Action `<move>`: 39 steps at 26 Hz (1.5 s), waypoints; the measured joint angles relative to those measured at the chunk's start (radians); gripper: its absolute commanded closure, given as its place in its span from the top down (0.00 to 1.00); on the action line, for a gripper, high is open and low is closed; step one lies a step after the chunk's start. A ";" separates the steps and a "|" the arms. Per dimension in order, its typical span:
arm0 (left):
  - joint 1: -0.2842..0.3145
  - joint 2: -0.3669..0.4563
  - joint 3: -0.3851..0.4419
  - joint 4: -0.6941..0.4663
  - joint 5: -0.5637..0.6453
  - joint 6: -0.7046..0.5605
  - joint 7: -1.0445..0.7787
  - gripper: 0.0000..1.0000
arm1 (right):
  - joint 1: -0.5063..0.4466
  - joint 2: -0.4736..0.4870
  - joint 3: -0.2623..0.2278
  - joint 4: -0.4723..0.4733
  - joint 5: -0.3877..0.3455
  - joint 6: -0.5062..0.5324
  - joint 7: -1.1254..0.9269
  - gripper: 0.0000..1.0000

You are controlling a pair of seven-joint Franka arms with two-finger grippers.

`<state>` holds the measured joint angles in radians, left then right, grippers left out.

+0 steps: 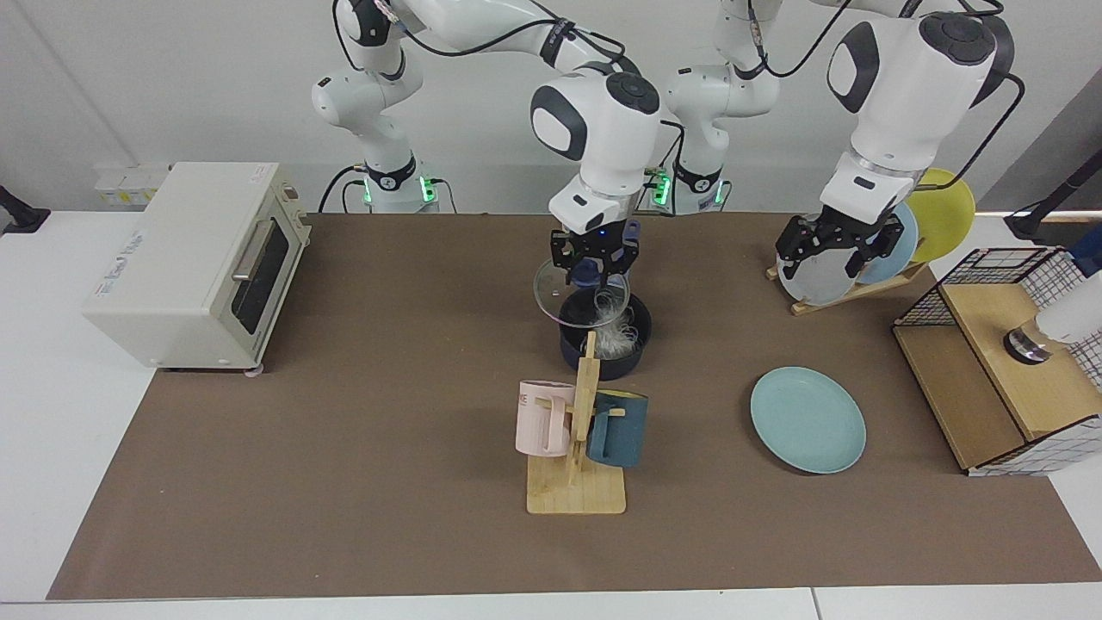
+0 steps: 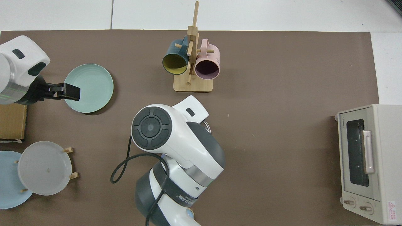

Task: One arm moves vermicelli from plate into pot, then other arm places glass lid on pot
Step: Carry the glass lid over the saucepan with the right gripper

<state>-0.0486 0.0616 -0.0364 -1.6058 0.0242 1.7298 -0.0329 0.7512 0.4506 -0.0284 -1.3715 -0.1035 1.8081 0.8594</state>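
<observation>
— Fingers first: what is the right gripper [image 1: 596,256] doing?

— Its two fingers are pinching the blue knob of the glass lid [image 1: 560,293]. The right arm is reaching in from its base at the facing view's left, and the gripper is hanging directly above the pot [image 1: 604,334].

— Is the lid sitting on the pot?

— No. The lid is hanging about level, some way above the pot, while the near part of the pot is showing open in the facing view. In the top view the arm's wrist is covering the pot almost wholly, and only a sliver of the lid's metal rim [image 2: 207,124] is peeking out beside it.

— And the vermicelli?

— The vermicelli [image 1: 613,331] is lying inside the pot as a pale tangle, with some strands poking above the rim under the lid.

— Where is the plate?

— The plate [image 1: 807,419] is lying flat on the brown mat, well apart from the pot, bare of noodles.

— What is the left gripper [image 1: 833,244] doing?

— It is hovering high in front of the wooden rack [image 1: 848,291] with its grey, light-blue and yellow plates, fingers spread apart and gripping nothing. The left arm is waiting there. In the top view its fingers [image 2: 71,92] are showing over the plate's edge [image 2: 94,67].

— Anything else near the pot?

— The mug stand [image 1: 578,465] with a pink and a dark teal mug is standing just in front of it, and the toaster oven [image 1: 194,263] is sitting well off at the mat's end.
</observation>
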 measured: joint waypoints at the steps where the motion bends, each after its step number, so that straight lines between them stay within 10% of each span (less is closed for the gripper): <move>1: -0.003 0.003 0.005 0.006 -0.005 0.000 0.015 1.00 | 0.007 0.027 -0.001 0.024 0.000 0.005 0.004 0.00; 39: -0.001 0.025 0.029 0.063 -0.017 -0.019 0.110 1.00 | 0.005 0.121 -0.008 0.081 0.007 0.081 0.001 0.00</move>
<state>-0.0496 0.0863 -0.0076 -1.5429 0.0074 1.7111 0.0772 0.7558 0.5721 -0.0363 -1.2903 -0.0964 1.8892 0.8601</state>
